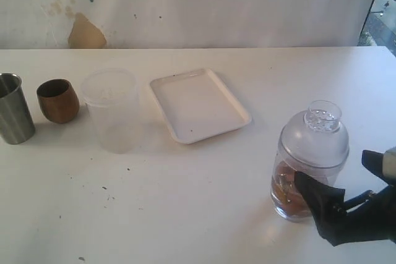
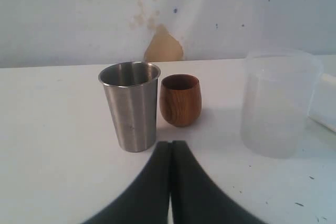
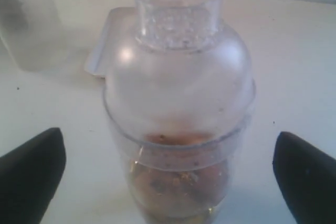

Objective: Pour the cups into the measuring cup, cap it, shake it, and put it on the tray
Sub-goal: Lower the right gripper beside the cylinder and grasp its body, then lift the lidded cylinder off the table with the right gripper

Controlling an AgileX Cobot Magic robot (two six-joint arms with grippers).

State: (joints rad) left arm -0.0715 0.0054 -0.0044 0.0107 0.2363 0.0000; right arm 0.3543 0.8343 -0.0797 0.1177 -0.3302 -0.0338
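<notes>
The measuring cup [image 1: 311, 164] stands on the table at the front right. It wears a domed frosted cap [image 1: 317, 134] and holds brownish contents at the bottom. My right gripper [image 1: 341, 176] is open, one finger on each side of the measuring cup [image 3: 178, 98], and the right wrist view shows a gap on both sides. The steel tumbler [image 1: 13, 108] and the wooden cup [image 1: 58, 100] stand upright at the far left. My left gripper [image 2: 170, 148] is shut and empty, well back from the tumbler [image 2: 131, 106] and the wooden cup [image 2: 180, 99]. The white tray [image 1: 201, 106] lies empty mid-table.
A frosted plastic tub [image 1: 111, 112] stands between the wooden cup and the tray. The table's back edge meets a white wall. Small dark specks dot the tabletop near the front left.
</notes>
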